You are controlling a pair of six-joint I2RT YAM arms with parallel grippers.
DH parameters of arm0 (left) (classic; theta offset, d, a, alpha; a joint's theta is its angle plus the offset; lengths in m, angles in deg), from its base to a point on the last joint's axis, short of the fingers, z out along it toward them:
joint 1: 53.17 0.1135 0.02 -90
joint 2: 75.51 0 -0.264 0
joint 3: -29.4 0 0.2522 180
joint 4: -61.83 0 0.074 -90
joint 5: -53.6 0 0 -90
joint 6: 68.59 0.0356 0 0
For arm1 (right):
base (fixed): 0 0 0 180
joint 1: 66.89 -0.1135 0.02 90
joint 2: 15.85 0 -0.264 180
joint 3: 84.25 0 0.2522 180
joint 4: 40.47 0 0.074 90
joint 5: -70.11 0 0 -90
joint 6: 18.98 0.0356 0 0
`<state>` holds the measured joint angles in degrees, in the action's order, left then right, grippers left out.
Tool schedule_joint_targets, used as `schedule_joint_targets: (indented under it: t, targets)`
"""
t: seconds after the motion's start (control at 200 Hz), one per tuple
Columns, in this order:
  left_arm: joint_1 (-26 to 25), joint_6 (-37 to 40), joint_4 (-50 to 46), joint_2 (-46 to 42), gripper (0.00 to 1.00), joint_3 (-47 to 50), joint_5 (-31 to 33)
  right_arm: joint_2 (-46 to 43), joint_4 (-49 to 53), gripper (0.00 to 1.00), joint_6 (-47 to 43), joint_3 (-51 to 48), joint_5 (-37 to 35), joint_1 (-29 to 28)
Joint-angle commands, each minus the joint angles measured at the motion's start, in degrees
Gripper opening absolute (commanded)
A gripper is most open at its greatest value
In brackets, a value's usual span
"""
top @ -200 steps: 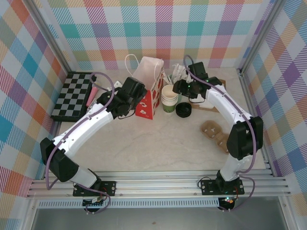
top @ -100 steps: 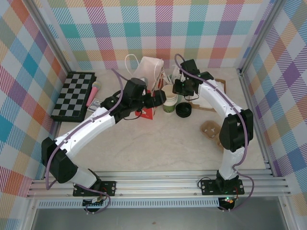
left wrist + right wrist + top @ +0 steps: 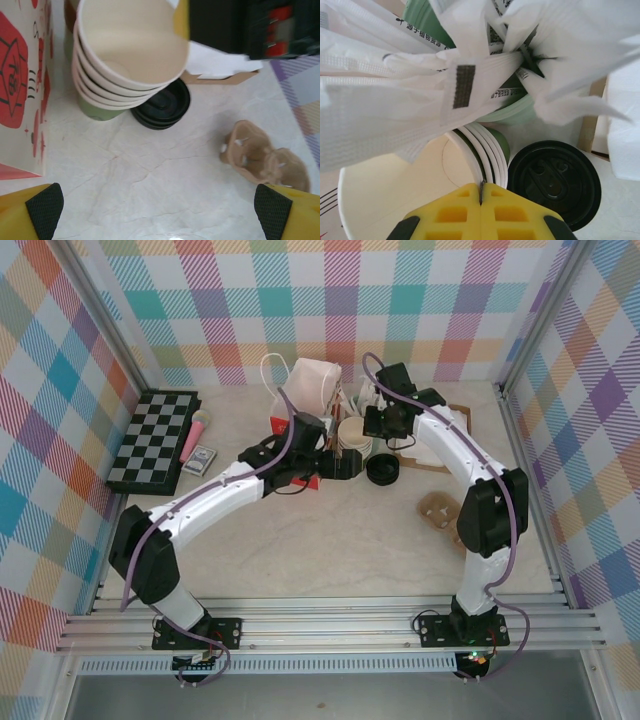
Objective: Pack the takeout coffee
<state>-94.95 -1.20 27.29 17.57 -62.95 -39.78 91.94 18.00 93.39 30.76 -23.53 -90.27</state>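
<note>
Top external view: we see a pale marbled surface [image 3: 330, 540] walled in bright plaid. A black-and-white chequered board [image 3: 150, 440] lies at its 10 o'clock. A red-and-white paper bag [image 3: 315, 380] stands open at 12 o'clock. A brown cardboard cup carrier [image 3: 440, 510] lies at 3 o'clock, well apart from the rest.

Just beside the bag, at its 3 o'clock, is a stack of cream paper cups [image 3: 352, 432]. A green paper cup stuffed with white wrapped cutlery [image 3: 512, 114] stands behind the stack.

A pile of round black plastic lids sits on the surface at the stack's 4 o'clock, close against it. It is outside the bag and nothing holds it.

The left fingers [image 3: 42, 212] are spread wide apart with nothing between them, well above the surface and facing the stack and the lids. The right fingers [image 3: 455, 215] are pressed together at the top cream cup's rim. The rim is caught between them.
</note>
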Motion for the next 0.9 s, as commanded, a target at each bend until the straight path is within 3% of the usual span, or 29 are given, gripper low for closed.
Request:
schedule_joint_targets:
  t: [0.0, 0.345, 0.46, 0.685, 0.895]
  targets:
    - [1.2, 4.1, 1.7, 0.9, 1.0, 0.4, 3.6, -4.1, -1.0, 0.0, -1.2, 0.8, -2.6, -0.3]
    - [6.7, 11.8, 3.7, 1.2, 1.0, 1.9, 12.6, -7.7, -2.5, 0.0, -0.4, -0.8, -4.7, -0.3]
    - [8.8, 14.4, 4.3, 0.7, 1.0, 2.5, 12.0, -9.2, -2.6, 0.0, -0.6, -0.9, -5.3, -0.3]
    - [9.7, 19.8, 6.5, -2.5, 1.0, 2.5, 4.9, -12.0, -1.8, 0.0, -0.6, -0.4, -6.1, -0.3]
    - [9.8, 11.1, 7.0, -8.4, 1.0, 5.0, 3.1, -17.2, 1.0, 0.0, -0.1, -1.2, -5.3, -0.4]
